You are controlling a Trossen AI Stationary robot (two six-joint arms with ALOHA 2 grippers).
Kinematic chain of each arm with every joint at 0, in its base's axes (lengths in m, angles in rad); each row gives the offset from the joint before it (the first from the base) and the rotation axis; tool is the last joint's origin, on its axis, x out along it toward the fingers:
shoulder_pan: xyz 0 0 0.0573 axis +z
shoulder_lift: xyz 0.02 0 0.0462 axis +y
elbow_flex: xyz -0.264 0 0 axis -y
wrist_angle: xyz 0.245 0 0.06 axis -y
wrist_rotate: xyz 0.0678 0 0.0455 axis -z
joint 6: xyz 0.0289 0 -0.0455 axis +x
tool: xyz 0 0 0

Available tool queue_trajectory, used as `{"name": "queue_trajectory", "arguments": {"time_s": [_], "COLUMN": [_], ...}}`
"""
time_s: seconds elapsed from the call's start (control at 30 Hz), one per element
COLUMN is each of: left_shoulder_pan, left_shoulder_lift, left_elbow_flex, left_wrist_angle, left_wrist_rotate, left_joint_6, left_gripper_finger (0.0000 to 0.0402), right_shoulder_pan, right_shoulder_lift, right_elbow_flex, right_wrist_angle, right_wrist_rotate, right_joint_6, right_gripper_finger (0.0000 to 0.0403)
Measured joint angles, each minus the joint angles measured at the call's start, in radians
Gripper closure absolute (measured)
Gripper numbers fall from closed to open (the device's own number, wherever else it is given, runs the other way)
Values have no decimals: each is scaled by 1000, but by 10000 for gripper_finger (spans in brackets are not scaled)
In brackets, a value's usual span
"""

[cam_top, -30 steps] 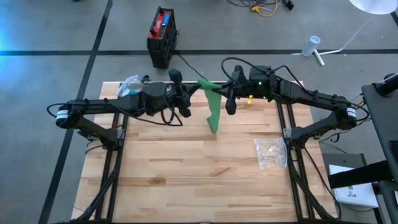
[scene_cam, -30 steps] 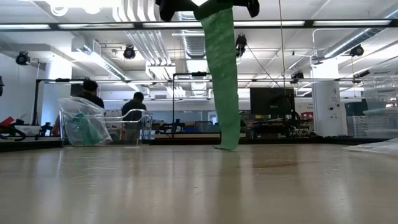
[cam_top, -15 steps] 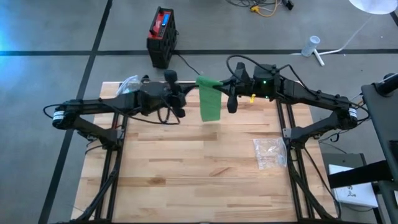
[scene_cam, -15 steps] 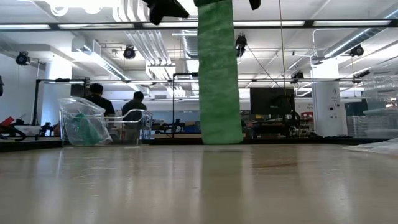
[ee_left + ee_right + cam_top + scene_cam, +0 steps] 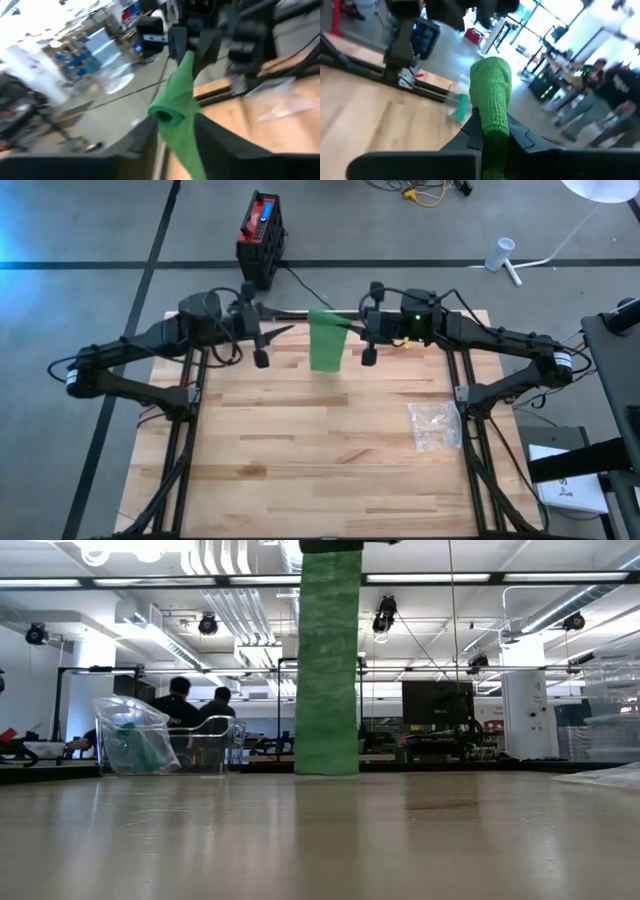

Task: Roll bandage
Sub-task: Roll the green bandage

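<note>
Up near the twelve o'clock edge of the counter [image 5: 300, 450], my right gripper [image 5: 366, 335] holds the green bandage [image 5: 326, 340] — its fingers [image 5: 520, 134] are pinched tight on the rolled top end, and the rest of the strip hangs straight down toward the wood. From the low view the bandage [image 5: 327, 665] drops as a flat green band whose lower end reaches about to the counter [image 5: 320, 840] surface; whether it touches I cannot tell.

My left gripper [image 5: 261, 340] sits at nine o'clock of the bandage, apart from it. Through my left wrist camera the green roll [image 5: 172, 112] shows between my two dark fingers [image 5: 220, 145], which stand on either side without pressing it — parted, holding nothing.

At four o'clock of the bandage, well apart, a clear plastic wrapper [image 5: 433, 425] lies on the boards. A clear bag with something green inside [image 5: 135, 738] sits at the far left of the counter in the low view. Beyond the twelve o'clock edge a black-and-red box [image 5: 260, 235] stands on the floor. Two people [image 5: 195, 712] show in the room behind.
</note>
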Motion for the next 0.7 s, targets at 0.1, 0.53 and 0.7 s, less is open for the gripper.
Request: {"name": "queue_trajectory", "arguments": {"time_s": [0.1,0.53,0.7], "left_shoulder_pan": [46,69,94], "left_shoulder_lift": [4,147,146], "left_elbow_flex": [0,13,13], "left_wrist_angle": [4,61,43], "left_wrist_rotate": [113,174,127], "left_joint_6": [-43,3,13], "left_gripper_finger": [227,125,194], "right_shoulder_pan": [2,2,4], "right_shoulder_lift": [22,101,96], "right_elbow_flex": [-1,3,3], "right_wrist_angle": [22,121,123], "right_wrist_rotate": [-16,-45,-45], "right_joint_6": [-95,-219,-203], "right_gripper_finger": [382,378,383]}}
